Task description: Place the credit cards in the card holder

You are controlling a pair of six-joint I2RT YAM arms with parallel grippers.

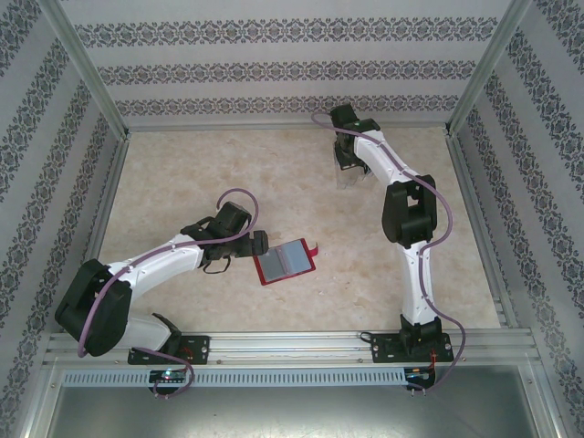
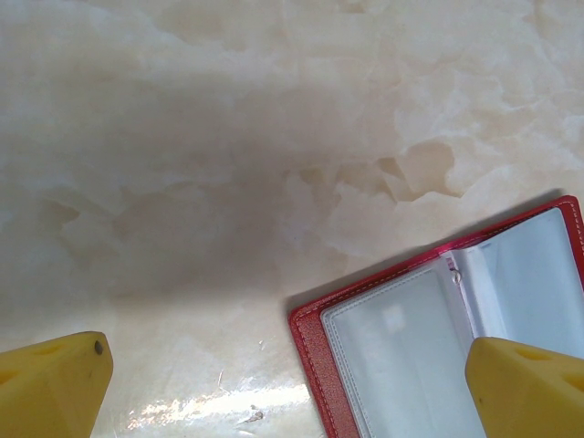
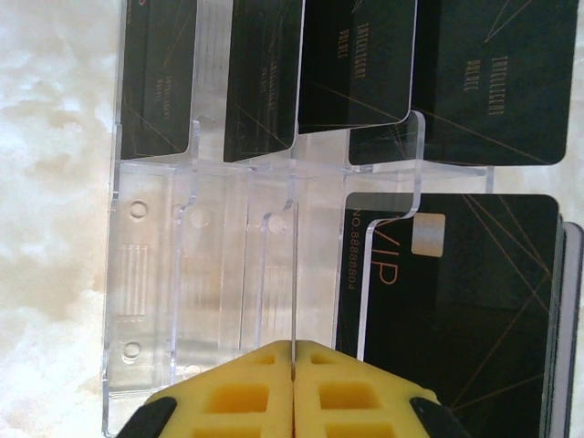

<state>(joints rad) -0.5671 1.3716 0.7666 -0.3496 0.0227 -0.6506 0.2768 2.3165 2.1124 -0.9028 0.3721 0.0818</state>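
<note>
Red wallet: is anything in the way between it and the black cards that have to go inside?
Nothing visible lies on the table between them. The credit cards sit in the clear rack at the far side, and the card holder lies open mid-table. The left gripper hangs open over one edge.

You find the red folding wallet open at the middle of the pale stone table | clear plastic slotted rack behind, rightward | thin black cards standing in its slots
</note>
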